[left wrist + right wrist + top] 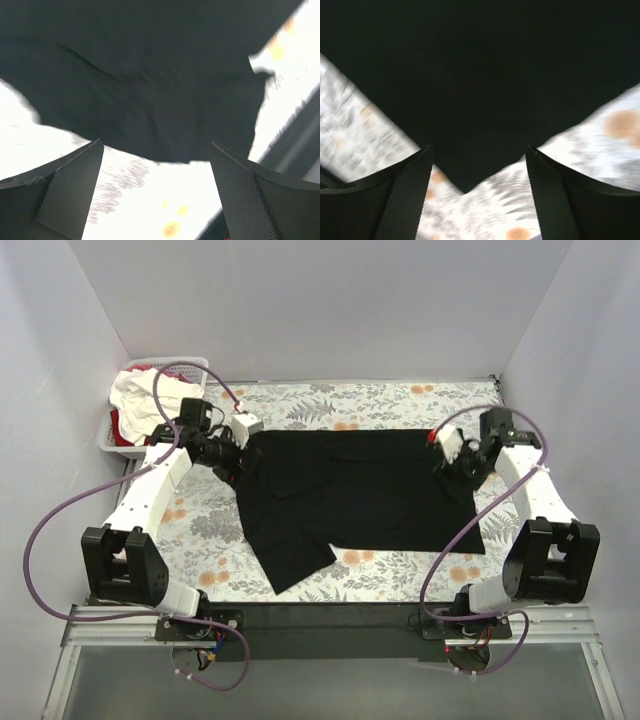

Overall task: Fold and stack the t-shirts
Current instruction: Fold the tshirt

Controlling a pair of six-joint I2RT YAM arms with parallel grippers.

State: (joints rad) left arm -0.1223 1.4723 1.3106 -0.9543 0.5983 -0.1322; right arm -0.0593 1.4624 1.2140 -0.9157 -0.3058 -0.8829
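At the upper left of the top view, a white slotted basket [112, 443] holds a heap of white and red t-shirts [143, 390], set against the left wall and the table's far-left corner. Just right of it, the left gripper [234, 458] sits at the left edge of the black t-shirt [370, 490]. In the left wrist view its fingers [75, 192] stand wide apart with nothing between them, and the shirt's rumpled hem lies just beyond the tips.

The black t-shirt is spread over the middle of the flowered table [200, 525]. Its far edge runs straight, and one sleeve juts toward the lower left. Bare table shows as a strip above the shirt, a broader patch left of it, and a band along the bottom edge.

At the shirt's upper right corner, the right gripper [460, 468] is likewise spread open. In the right wrist view a corner of the shirt points down between the fingers [560, 197], ungripped. The right wall stands close beside that arm.
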